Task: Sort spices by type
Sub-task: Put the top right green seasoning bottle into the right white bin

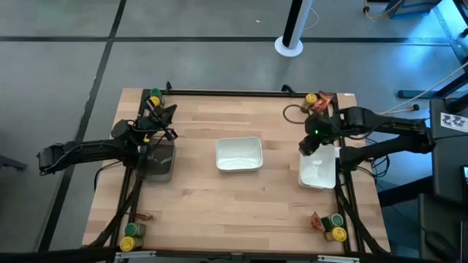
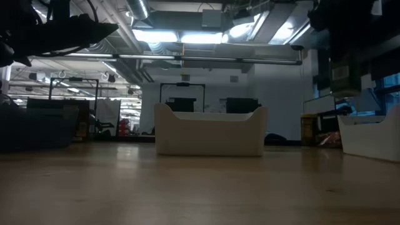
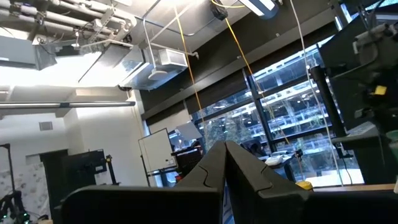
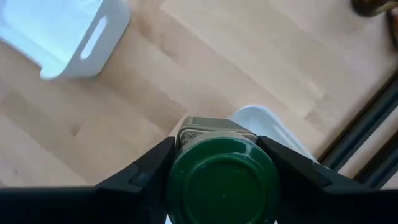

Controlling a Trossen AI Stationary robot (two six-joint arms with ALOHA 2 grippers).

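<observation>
A lab or industrial workspace — the wooden table (image 1: 241,197) stands on a grey concrete floor (image 1: 66,66) marked with dark lines. Overhead run exposed pipes (image 3: 68,15), a ventilation duct (image 3: 158,62) and strip lights (image 2: 206,37). Beyond the table are dark monitors (image 2: 240,105), a whiteboard (image 3: 155,149) and tall windows (image 3: 280,112) — nothing homely about it.

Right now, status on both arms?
Right tool shut on green-lidded small jar, above right white rectangular tray. Left tool by clear grey plastic bin. Nothing blocking.
</observation>
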